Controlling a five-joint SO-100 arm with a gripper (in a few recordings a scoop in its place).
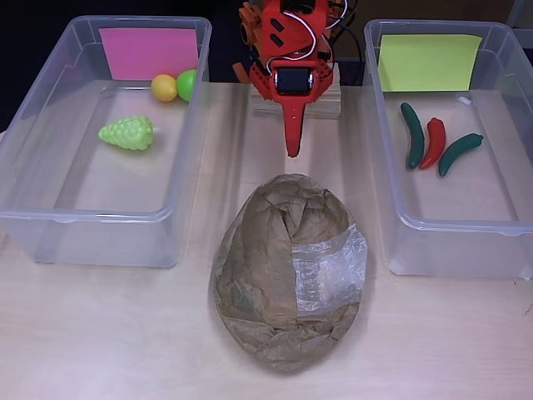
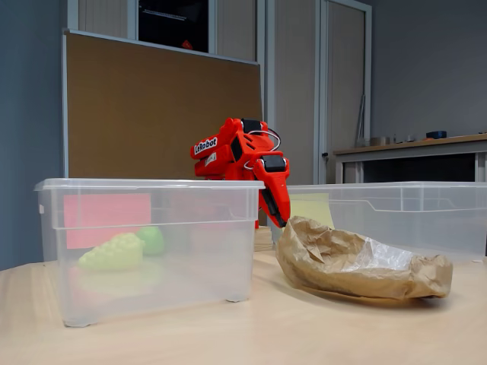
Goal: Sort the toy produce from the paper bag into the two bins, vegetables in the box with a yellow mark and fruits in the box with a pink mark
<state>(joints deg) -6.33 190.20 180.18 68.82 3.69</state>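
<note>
Pale wooden counter (image 1: 108, 333) carries two clear plastic bins: the pink-marked bin (image 1: 50, 167) holds a green toy grape bunch (image 1: 127, 132), a yellow ball fruit (image 1: 164, 87) and a green one (image 1: 186, 84); the yellow-marked bin (image 1: 391, 167) holds two green peppers and a red pepper (image 1: 433, 142). Between them lies the crumpled brown paper bag (image 1: 287, 271). Behind it the red fingers (image 1: 291, 142) point down, pressed together, holding nothing.

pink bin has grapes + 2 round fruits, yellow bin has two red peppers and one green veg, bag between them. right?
Not quite. The yellow-marked bin holds one red pepper and two green vegetables, as the overhead view shows. The rest stands: grapes and two round fruits in the pink-marked bin, paper bag between the bins.
</note>
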